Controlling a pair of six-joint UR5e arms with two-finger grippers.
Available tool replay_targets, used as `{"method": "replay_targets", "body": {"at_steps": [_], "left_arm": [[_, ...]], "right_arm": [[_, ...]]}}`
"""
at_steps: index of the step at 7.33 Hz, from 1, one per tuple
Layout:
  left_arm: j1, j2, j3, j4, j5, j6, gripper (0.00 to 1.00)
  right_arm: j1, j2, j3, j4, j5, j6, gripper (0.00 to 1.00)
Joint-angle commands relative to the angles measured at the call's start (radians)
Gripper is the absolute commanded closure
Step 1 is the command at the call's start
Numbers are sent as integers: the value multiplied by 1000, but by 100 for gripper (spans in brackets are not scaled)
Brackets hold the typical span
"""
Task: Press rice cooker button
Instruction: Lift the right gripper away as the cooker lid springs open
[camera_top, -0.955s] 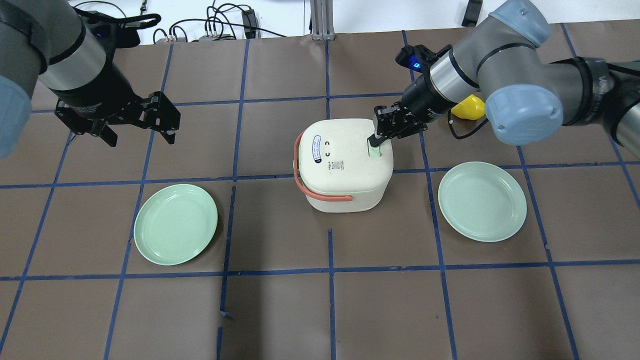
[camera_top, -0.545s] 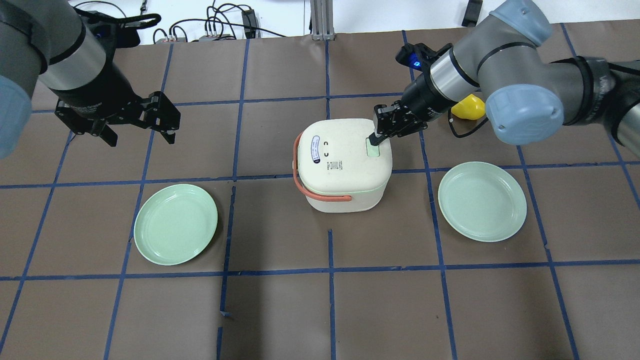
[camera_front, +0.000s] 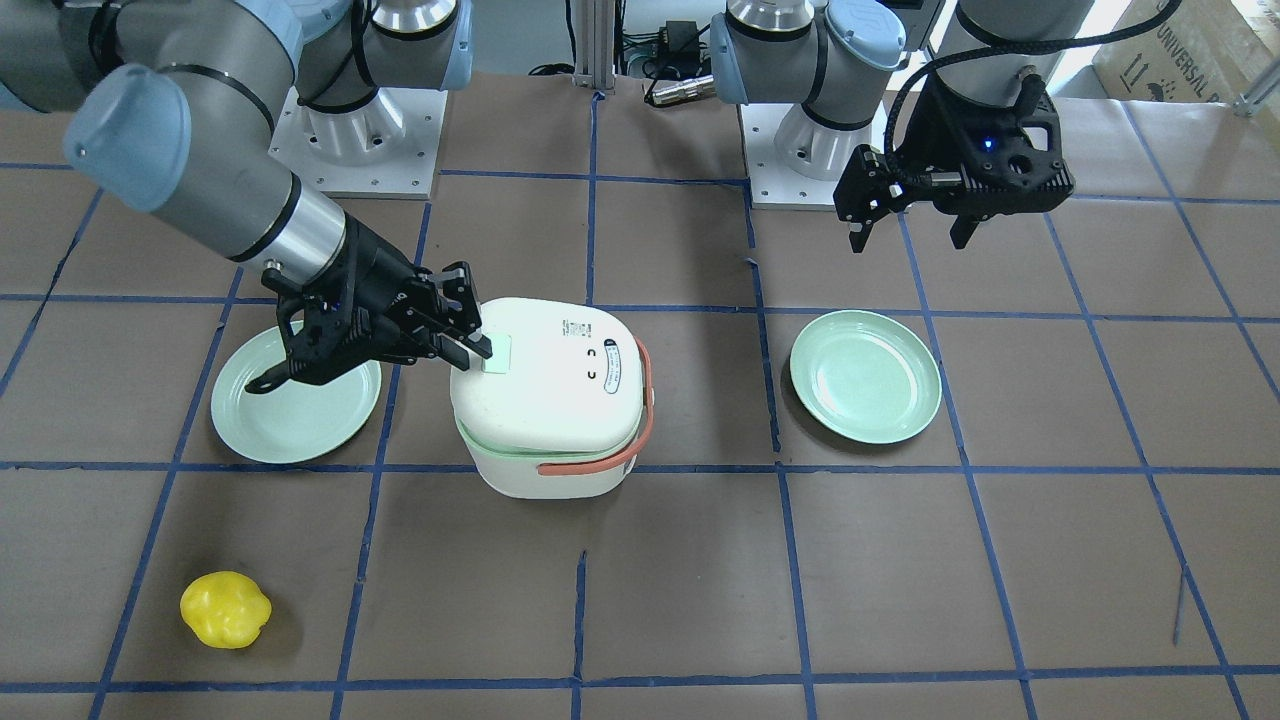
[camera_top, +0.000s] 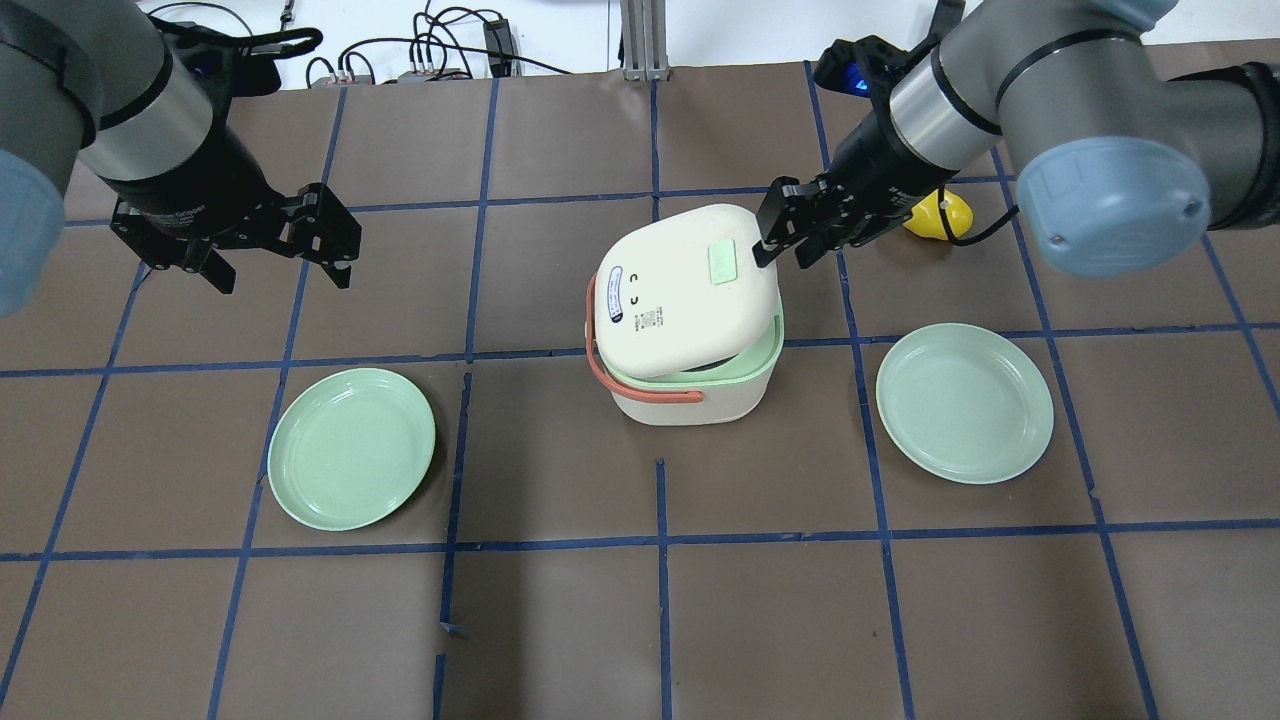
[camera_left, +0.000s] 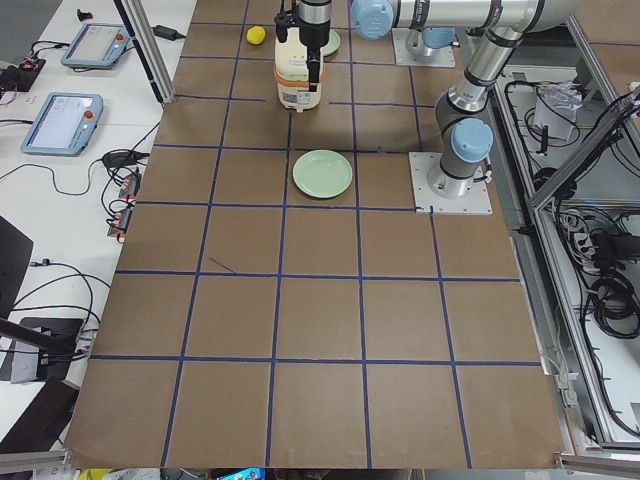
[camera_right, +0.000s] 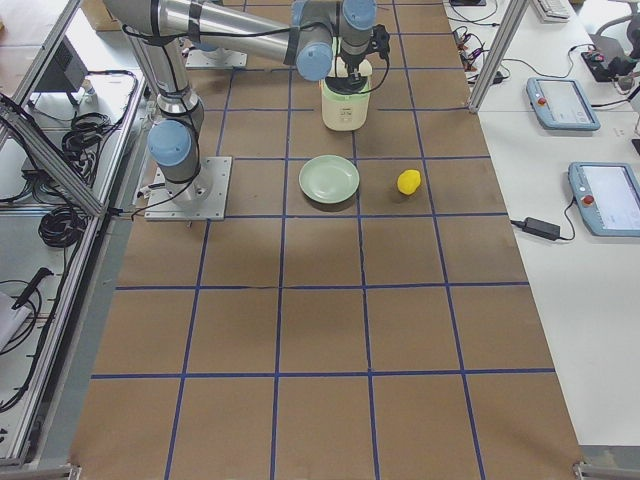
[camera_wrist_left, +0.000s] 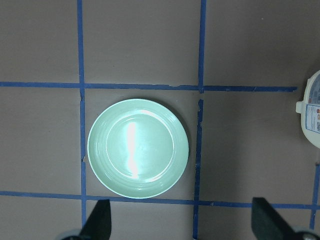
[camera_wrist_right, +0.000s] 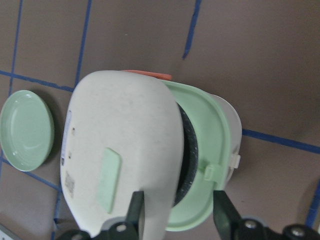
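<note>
The white rice cooker (camera_top: 690, 300) with an orange handle stands mid-table. In the overhead view its lid is tilted up, showing the green inner rim (camera_top: 770, 350); the right wrist view (camera_wrist_right: 120, 150) shows the same. The pale green button (camera_top: 722, 262) sits on the lid and also shows in the right wrist view (camera_wrist_right: 109, 180). My right gripper (camera_top: 785, 248) is open and empty, just off the lid's far right edge, beside the button. In the front view a fingertip (camera_front: 478, 348) lies at the button (camera_front: 497, 353). My left gripper (camera_top: 280, 270) is open and empty, hovering far left.
Two green plates lie on the table, one to the left (camera_top: 351, 447) and one to the right (camera_top: 964, 402) of the cooker. A yellow object (camera_top: 945, 215) lies behind the right arm. Cables run along the table's far edge.
The cooker's lid has sprung up from shut to tilted open. My right gripper has lifted off the button and drawn back to the lid's edge. The left arm has not moved.
</note>
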Motion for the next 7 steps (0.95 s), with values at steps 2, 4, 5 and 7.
{"method": "replay_targets", "body": {"at_steps": [2,4,5,7], "left_arm": [[0,0,0,1,0,2,0],[0,0,0,0,0,0,0],[0,0,0,0,0,0,0],[0,0,0,1,0,0,0]], "right_arm": [[-5,-31,-110,62,-295,64,0],[-5,-31,-215,169,-294,49,0],[-5,-28,-287,282,-294,51,0],[-5,-16,-334,291,-274,57,0]]}}
